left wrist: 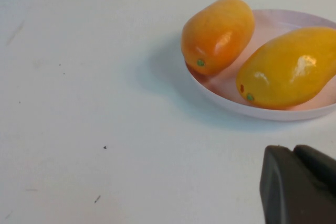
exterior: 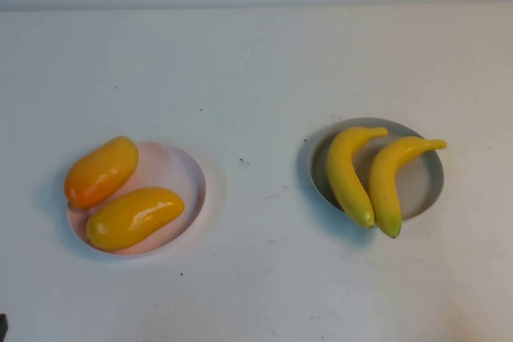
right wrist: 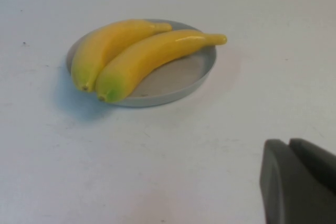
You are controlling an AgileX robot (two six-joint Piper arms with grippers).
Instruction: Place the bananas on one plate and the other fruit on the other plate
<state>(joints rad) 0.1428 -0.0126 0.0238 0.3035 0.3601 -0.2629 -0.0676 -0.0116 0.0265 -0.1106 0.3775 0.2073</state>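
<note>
Bench: the plain white bench point(exterior: 256, 62) carries everything; nothing else stands on it that could be knocked.
Grey plate: the round blue-grey shallow plate point(exterior: 425, 190) sits on the robot's right, with both long curved glossy yellow bananas point(exterior: 365, 178) lying across it, their greenish tips hanging over the near rim.
Pink plate: the round pale pink shallow plate point(exterior: 180, 174) sits on the robot's left, well apart from the grey one, with both plump mango-like fruits point(exterior: 116, 194) in it, the orange one reaching past the far-left rim.
Progress: by how things lie, the sorting looks done.
Left end effector: the dark left end effector point(left wrist: 299, 184) hangs near the pink plate, fingers together, holding nothing.
Right end effector: the dark right end effector point(right wrist: 299, 182) hangs near the grey plate, fingers together, holding nothing.
Main risk: a low sweep by either arm could catch a rim and tip a plate.
Lesser risk: the overhanging banana tips and the orange fruit rest on rims, so a nudge could roll them onto the bench.
</note>
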